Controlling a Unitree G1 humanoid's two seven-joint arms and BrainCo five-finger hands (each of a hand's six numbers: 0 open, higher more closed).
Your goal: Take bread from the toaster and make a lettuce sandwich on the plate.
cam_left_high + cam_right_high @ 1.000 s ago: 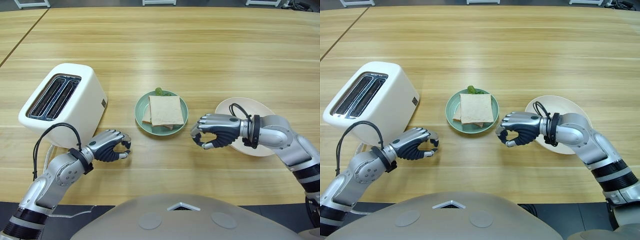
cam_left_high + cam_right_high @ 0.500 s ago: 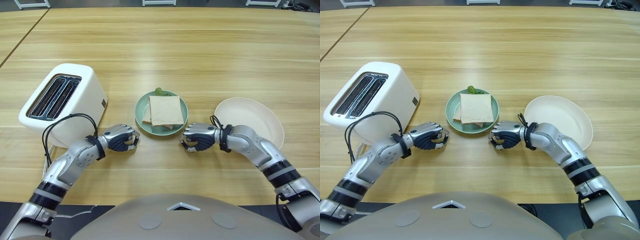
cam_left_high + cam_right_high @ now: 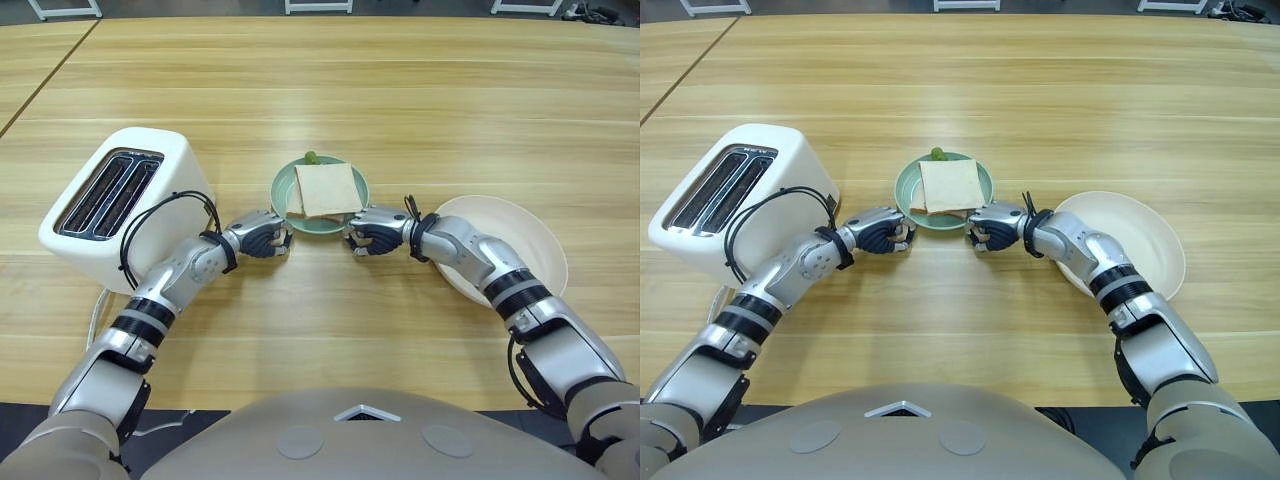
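The left hand (image 3: 265, 236) and right hand (image 3: 371, 232) are both curling into fists, gripping nothing. They are pressing against the near rim of the green plate (image 3: 278, 196). The sandwich (image 3: 328, 189) is sitting on it just beyond them, with lettuce (image 3: 311, 157) peeking out behind. The toaster (image 3: 115, 205) is standing left of the left hand.

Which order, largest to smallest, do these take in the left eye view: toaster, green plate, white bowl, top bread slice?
1. toaster
2. white bowl, though its near side is partly covered
3. green plate
4. top bread slice
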